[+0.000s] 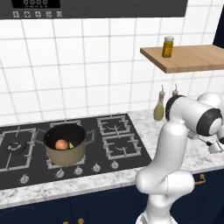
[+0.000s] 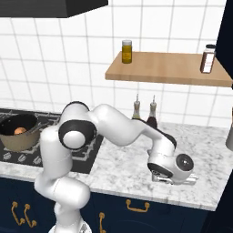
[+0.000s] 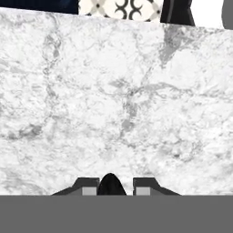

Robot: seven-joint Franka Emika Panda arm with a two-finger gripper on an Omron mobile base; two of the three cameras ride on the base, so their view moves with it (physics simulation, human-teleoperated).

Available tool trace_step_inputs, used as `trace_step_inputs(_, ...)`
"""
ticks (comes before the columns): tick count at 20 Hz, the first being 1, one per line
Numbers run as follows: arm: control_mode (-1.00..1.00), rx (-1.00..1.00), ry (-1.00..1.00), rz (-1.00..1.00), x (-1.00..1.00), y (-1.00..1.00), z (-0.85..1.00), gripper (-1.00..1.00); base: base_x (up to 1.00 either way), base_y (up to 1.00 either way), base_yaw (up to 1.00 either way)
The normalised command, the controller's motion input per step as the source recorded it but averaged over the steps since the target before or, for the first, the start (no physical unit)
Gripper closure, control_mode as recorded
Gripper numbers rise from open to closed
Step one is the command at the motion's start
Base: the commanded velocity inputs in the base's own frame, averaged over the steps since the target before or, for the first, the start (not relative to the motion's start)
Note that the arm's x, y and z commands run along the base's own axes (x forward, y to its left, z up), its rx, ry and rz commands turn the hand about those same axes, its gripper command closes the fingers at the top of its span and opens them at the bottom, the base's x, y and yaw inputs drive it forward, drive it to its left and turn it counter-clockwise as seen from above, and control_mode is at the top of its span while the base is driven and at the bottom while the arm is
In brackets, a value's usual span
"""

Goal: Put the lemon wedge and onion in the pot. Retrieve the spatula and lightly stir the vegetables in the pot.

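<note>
While the onion (image 1: 61, 144) and lemon wedge (image 1: 71, 145) lie in the pot (image 1: 65, 151), the end effector (image 3: 109, 185) is pressed low to the marble table (image 2: 132, 170), its fingers loosely around the spatula's black handle (image 3: 109, 182). With so little handle seen, a slip could be risked on lifting.

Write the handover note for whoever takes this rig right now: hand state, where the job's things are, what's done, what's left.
Hand: low over the marble counter, right of the stove; in the hand view its fingertips sit close around a dark rounded tip, possibly the spatula's handle, but I cannot tell if it is gripped.
Pot: on the stove, middle burner.
Onion: inside the pot.
Lemon wedge: inside the pot, beside the onion.
Done: both vegetables are in.
Left: confirm the grasp on the spatula, carry it to the pot, stir lightly.
</note>
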Motion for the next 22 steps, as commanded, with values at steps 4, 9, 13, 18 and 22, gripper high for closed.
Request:
trace_step_inputs(4, -1.00, -0.01, -0.03, 0.00, -0.02, 0.05, 0.11, 1.00, 0.00, 0.00, 0.00)
trace_step_inputs(9, -1.00, -0.17, -0.11, 0.00, -0.28, 0.29, 0.92, 1.00, 0.00, 0.00, 0.00)
trace_step_inputs(13, -1.00, -0.29, -0.06, 0.06, -0.20, 0.47, 1.00, 1.00, 0.00, 0.00, 0.00)
trace_step_inputs(18, -1.00, -0.48, -0.13, 0.22, -0.16, 0.63, 1.00, 1.00, 0.00, 0.00, 0.00)
trace_step_inputs(22, -1.00, -0.62, -0.18, 0.39, -0.08, 0.68, 0.98, 1.00, 0.00, 0.00, 0.00)
